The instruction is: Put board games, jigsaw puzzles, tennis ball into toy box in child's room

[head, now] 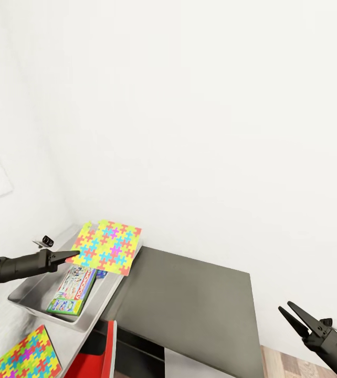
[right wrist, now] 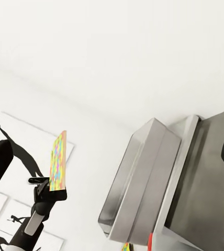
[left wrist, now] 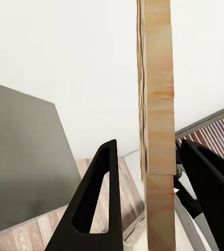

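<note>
While the left claw is clamped on one edge of a jigsaw puzzle, the slab hangs over the toy box — thin, stiff, light, best pinched by its edge. The right claw stands apart, empty.

A child's room in a home is showing here. White walls are filling the head view from ten to three o'clock. A grey table at seven o'clock is carrying a toy box holding a Monopoly game, with bright jigsaw puzzles nearby. Wood-plank floor is peeking in at five o'clock. Black silhouette posters are hanging on the wall in the right wrist view.
</note>
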Tool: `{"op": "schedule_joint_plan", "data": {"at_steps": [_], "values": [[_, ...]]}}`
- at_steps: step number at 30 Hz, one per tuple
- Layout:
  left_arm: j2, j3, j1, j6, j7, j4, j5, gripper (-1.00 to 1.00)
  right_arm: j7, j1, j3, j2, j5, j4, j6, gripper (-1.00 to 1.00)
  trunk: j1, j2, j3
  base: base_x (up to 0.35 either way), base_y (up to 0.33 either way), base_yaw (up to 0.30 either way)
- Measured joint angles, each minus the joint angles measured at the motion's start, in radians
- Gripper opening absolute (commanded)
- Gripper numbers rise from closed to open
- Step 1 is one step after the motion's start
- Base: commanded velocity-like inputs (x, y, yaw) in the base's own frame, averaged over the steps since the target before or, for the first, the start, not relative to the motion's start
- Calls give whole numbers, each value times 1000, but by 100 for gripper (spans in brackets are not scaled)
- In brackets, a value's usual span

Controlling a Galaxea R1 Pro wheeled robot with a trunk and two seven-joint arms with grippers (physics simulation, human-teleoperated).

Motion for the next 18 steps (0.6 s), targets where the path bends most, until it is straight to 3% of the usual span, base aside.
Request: {"op": "schedule_joint_plan", "data": {"at_steps": [18], "values": [[1, 24, -16, 4, 18, 45, -12, -100, 1, 0, -4, -4, 0, -11, 0, 100, 0, 0, 0, 0, 0, 0]]}}
